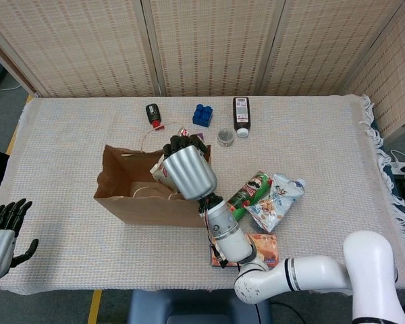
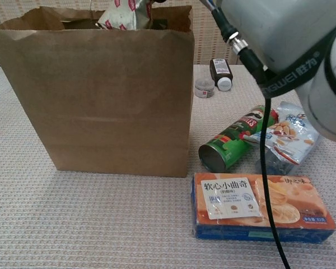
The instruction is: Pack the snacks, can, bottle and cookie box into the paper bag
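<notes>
The counter (image 1: 67,121) is carrying everything. The paper bag (image 1: 152,185) is standing open at centre-left, its thin walls likely to buckle if knocked. The right hand (image 1: 187,169) is hovering over its mouth, holding a red-and-silver snack packet (image 2: 122,12) that is poking above the rim: light, crinkly, probably slippery, best pinched at its edge. The left hand (image 1: 1,233) is waiting with fingers spread, holding nothing, at the counter's near-left corner. The cookie box (image 2: 262,206), green can (image 2: 236,136) and blue snack bag (image 2: 291,131) are lying right of the bag, close together.

Silver-backed right hand (image 1: 189,172), black fingers, white arm, black cable
</notes>
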Robot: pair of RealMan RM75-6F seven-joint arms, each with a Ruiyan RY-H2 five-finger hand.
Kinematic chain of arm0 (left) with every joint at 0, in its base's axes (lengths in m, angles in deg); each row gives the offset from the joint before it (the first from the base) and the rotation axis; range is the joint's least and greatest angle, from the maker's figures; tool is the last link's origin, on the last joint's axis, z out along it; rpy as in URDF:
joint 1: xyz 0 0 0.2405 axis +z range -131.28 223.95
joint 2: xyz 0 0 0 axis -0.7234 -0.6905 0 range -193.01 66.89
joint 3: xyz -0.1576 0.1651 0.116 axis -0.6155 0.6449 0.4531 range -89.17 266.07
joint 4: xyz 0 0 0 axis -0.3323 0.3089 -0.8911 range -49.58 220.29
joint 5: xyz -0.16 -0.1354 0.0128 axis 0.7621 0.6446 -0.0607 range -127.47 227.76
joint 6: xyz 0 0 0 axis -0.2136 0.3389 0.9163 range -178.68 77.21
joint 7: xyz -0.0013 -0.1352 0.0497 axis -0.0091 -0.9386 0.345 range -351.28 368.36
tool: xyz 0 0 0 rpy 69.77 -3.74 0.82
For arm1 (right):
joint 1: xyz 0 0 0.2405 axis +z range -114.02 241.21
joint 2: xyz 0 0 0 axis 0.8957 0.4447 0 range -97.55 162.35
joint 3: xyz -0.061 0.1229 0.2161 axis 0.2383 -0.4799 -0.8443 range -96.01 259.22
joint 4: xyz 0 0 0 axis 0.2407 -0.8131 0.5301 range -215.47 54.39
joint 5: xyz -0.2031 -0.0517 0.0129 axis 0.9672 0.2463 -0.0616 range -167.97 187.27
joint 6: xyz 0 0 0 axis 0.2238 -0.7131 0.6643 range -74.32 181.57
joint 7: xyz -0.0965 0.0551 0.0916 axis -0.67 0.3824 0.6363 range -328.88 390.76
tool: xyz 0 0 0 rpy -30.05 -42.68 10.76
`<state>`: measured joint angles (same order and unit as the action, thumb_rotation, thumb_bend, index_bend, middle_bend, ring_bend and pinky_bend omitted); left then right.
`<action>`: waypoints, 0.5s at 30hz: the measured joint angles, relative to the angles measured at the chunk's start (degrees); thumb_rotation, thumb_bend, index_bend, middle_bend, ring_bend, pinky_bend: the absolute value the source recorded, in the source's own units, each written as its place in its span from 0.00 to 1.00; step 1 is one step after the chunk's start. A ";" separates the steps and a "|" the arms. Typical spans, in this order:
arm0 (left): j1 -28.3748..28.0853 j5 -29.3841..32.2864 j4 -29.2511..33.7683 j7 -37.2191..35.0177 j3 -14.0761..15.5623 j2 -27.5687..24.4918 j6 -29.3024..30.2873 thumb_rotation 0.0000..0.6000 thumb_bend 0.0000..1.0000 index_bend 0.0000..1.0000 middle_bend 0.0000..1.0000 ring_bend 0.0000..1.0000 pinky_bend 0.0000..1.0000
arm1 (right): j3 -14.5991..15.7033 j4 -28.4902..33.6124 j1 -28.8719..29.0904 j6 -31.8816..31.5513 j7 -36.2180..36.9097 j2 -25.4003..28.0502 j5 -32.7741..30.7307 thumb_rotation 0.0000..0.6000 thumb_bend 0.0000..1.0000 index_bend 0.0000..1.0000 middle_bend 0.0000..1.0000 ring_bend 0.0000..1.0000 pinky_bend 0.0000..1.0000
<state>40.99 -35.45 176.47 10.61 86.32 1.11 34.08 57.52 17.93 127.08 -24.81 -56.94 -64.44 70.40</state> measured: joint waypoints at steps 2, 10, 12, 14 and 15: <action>0.04 0.00 0.00 -0.03 0.01 0.01 0.04 1.00 0.36 0.04 0.00 0.00 0.00 | 0.27 0.22 0.19 -1.08 -1.00 0.17 -0.26 1.00 0.19 0.05 0.30 0.19 0.37; 0.05 0.14 0.26 0.74 -0.07 0.12 0.09 1.00 0.36 0.03 0.00 0.00 0.00 | 0.44 3.89 -0.25 -2.35 -0.41 4.02 -0.29 1.00 0.12 0.00 0.00 0.00 0.15; 0.03 0.18 0.35 0.97 -0.11 0.16 0.09 1.00 0.36 0.03 0.00 0.00 0.00 | 0.88 4.74 -0.61 -2.54 0.02 5.05 -0.13 1.00 0.12 0.00 0.00 0.00 0.15; 0.03 0.24 0.38 1.10 -0.14 0.21 0.09 1.00 0.36 0.04 0.00 0.00 0.00 | 1.43 5.51 -1.02 -2.89 0.34 5.84 -0.03 1.00 0.12 0.00 0.00 0.00 0.15; 0.02 0.24 0.39 1.11 -0.15 0.21 0.09 1.00 0.36 0.04 0.00 0.00 0.00 | 1.64 5.84 -1.20 -3.10 0.49 6.13 0.10 1.00 0.12 0.00 0.00 0.00 0.15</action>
<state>41.01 -35.21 176.85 11.73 86.17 1.32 34.17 59.16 23.77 125.89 -27.92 -56.45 -58.31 70.49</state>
